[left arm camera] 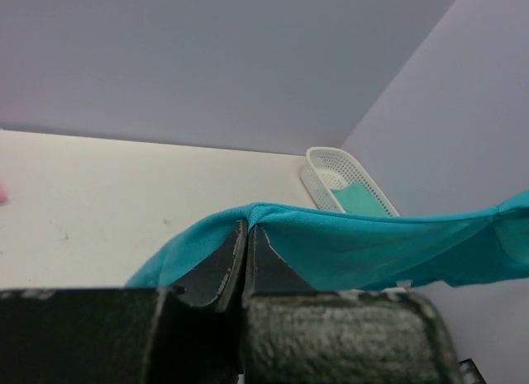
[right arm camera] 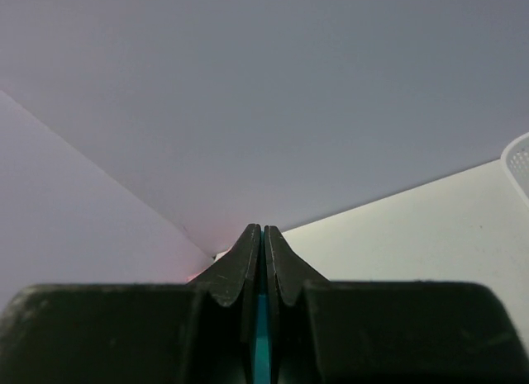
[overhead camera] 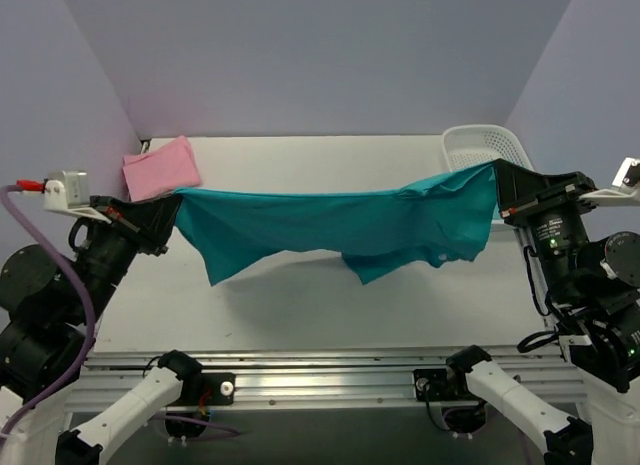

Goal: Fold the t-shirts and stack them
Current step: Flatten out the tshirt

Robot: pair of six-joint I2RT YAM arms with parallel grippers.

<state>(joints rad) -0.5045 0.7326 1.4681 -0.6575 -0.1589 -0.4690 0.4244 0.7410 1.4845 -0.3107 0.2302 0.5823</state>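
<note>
Two ends pinched: we see left gripper (overhead camera: 176,209), right gripper (overhead camera: 497,185) holding teal t-shirt (overhead camera: 330,227) stretched above table (overhead camera: 300,310) | pink t-shirt (overhead camera: 160,168): far-left corner

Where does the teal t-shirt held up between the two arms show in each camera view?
Top external: teal t-shirt stretched across the middle, between left gripper and right gripper.
Left wrist: teal t-shirt drapes from the left gripper to the right edge.
Right wrist: only a thin strip of teal t-shirt inside the shut right gripper.
Shared landmark: white mesh basket, on the right in all three.
</note>
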